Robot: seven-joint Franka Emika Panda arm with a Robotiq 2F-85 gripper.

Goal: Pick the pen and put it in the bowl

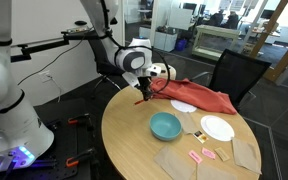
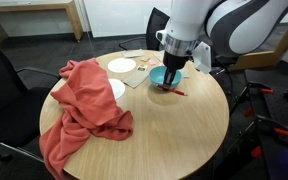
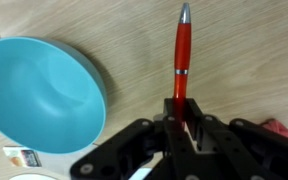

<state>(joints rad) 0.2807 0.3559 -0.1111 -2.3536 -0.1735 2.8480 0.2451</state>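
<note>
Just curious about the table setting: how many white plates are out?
2. One white plate lies in the open; a second plate peeks from under the red cloth, which could hide more.

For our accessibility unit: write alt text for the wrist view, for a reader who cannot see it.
A red pen is held above a wooden table, its near end between the fingers of the gripper at the bottom edge. An empty teal bowl sits to the pen's left.

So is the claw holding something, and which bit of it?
Yes, the claw is pinching the red pen by its back end, away from the silver tip. The rest sticks out beside the bowl.
</note>
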